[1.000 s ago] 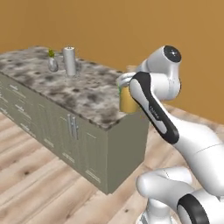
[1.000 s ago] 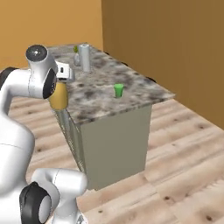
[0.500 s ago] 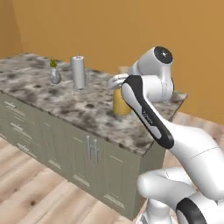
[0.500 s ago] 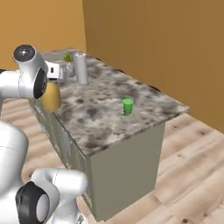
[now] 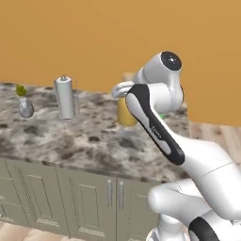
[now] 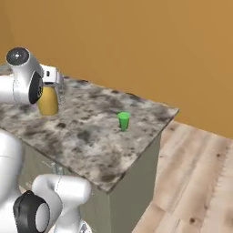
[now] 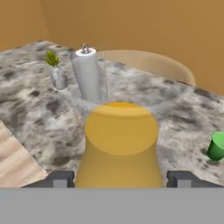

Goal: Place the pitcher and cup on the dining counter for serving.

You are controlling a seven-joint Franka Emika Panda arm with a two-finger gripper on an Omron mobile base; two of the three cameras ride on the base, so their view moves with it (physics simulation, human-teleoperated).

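One pitcher (image 7: 120, 144), yellow, at 6 o'clock in the hand view. One cup (image 6: 123, 121), green, at 3 o'clock from the pitcher in the right base view. One towel roll (image 5: 65, 98), white, on its stand at 9 o'clock from the pitcher in the left base view. One small vase (image 5: 25, 107) with a green sprig, further toward 9 o'clock. One counter (image 6: 91, 141) under all four.

Grey-black marble dining counter (image 6: 95, 141), green cup (image 6: 123, 121), paper-towel roll (image 5: 65, 97), small vase with plant (image 5: 25, 106) standing on it
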